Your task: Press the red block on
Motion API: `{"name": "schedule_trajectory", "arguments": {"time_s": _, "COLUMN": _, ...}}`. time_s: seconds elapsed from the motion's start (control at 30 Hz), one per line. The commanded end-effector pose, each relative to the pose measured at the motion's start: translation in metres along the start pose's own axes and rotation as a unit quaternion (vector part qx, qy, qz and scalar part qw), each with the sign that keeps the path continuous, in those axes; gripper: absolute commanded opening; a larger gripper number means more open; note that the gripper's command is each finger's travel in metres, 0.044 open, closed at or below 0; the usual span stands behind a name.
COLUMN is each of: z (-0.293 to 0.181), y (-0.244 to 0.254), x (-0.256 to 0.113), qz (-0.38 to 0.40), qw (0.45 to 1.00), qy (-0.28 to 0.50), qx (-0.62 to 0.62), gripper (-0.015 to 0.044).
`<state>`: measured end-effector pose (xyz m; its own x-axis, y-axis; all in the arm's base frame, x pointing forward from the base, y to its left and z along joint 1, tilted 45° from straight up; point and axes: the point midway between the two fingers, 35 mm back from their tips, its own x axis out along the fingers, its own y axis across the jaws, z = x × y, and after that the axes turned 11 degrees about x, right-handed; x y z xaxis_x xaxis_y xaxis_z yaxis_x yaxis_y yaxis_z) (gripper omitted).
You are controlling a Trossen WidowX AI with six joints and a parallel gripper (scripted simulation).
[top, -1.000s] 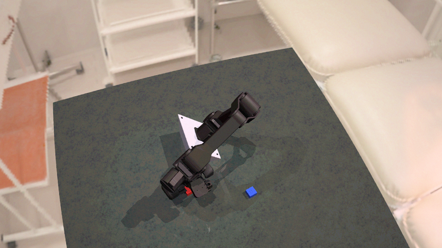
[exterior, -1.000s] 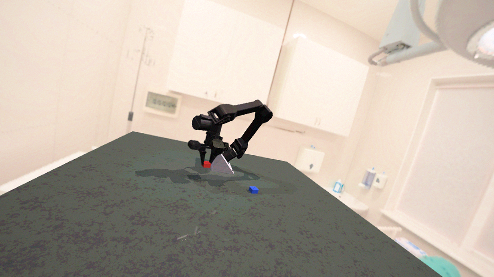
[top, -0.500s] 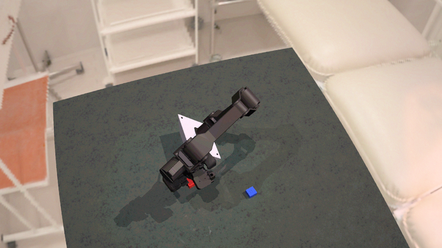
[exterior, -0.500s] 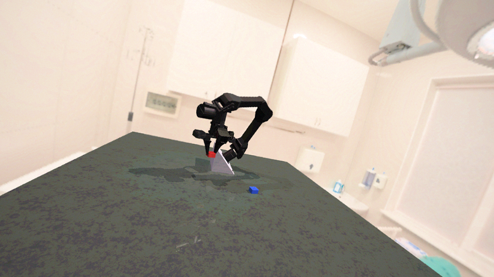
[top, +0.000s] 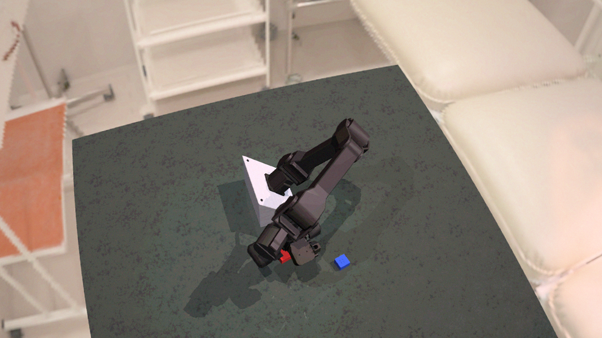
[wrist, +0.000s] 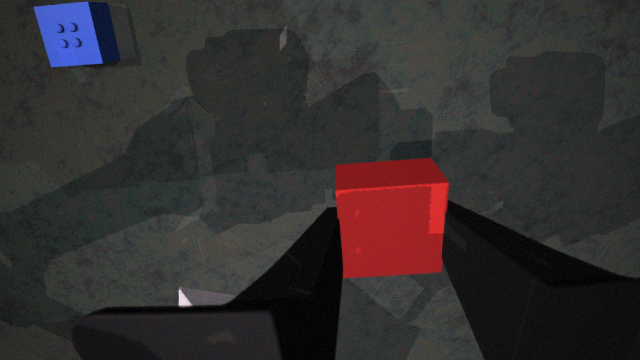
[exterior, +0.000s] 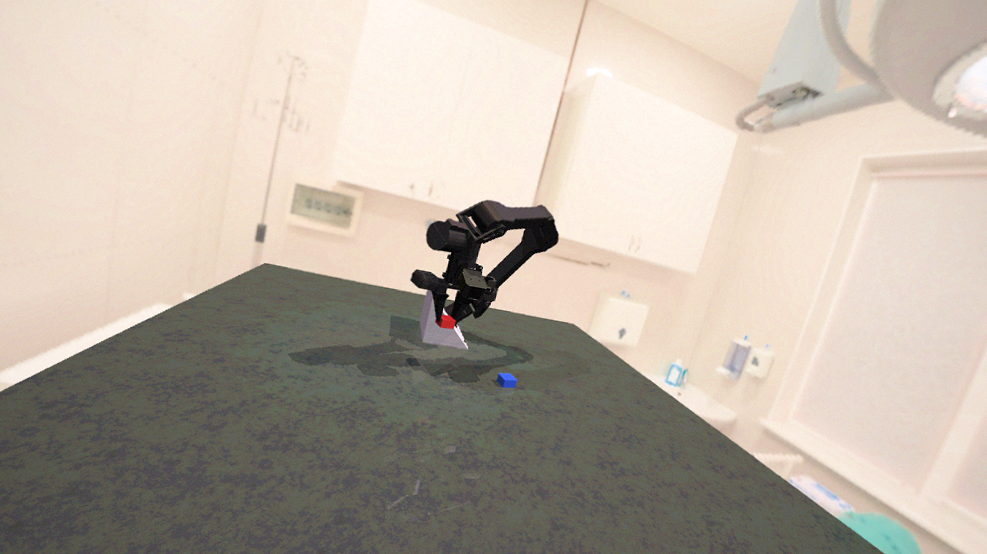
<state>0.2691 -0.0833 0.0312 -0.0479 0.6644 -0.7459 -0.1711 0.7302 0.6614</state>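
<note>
The red block (top: pixel 284 256) (exterior: pixel 447 322) (wrist: pixel 391 230) is held between the two black fingers, above the table. My gripper (wrist: pixel 386 215) (exterior: pixel 447 320) is shut on it, with one finger against each side. The blue block (top: pixel 342 261) (exterior: pixel 507 380) (wrist: pixel 69 36) lies apart on the table, with several small round studs on its top. It is to the right of the gripper in the top and exterior views and at the upper left in the wrist view. The underside of the red block is hidden.
The dark mottled table (top: pixel 408 306) (exterior: pixel 349 503) carries the arm. The arm's pale wedge-shaped base (top: pixel 257 187) (exterior: pixel 435 331) stands behind the gripper, and its corner shows at the lower left in the wrist view. The arm's shadows fall across the table around the gripper.
</note>
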Motion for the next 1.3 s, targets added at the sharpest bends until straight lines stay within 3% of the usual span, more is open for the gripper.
{"name": "schedule_trajectory", "arguments": {"time_s": 0.0, "z": 0.008, "y": 0.014, "x": 0.002, "qz": -0.002, "qw": 1.000, "qy": -0.004, "qx": 0.005, "gripper": 0.0000}}
{"name": "schedule_trajectory", "arguments": {"time_s": 1.27, "z": 0.042, "y": 0.166, "x": 0.044, "qz": 0.024, "qw": 0.999, "qy": -0.004, "qx": 0.033, "gripper": 0.0000}}
